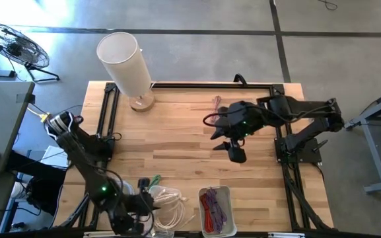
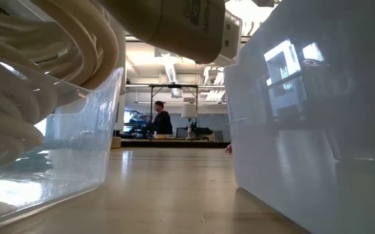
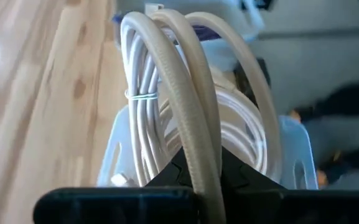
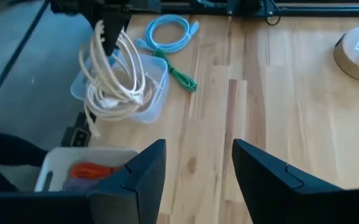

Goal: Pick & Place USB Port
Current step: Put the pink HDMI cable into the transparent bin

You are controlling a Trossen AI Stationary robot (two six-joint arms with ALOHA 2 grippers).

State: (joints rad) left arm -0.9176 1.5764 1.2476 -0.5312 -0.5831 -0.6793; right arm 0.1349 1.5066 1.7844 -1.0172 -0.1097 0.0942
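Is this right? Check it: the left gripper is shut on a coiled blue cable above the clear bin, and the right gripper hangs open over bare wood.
One thing is wrong: the cable in the left gripper is cream, not blue, as the left wrist view shows. The blue cable lies loose on the table. The clear bin and the open right gripper are as stated.

Lab: concrete floor (image 1: 197,39), framed workbench (image 1: 197,152)

We see the left gripper (image 1: 147,206) clamped at the near table edge, the right gripper (image 4: 198,163) parted above mid-table.
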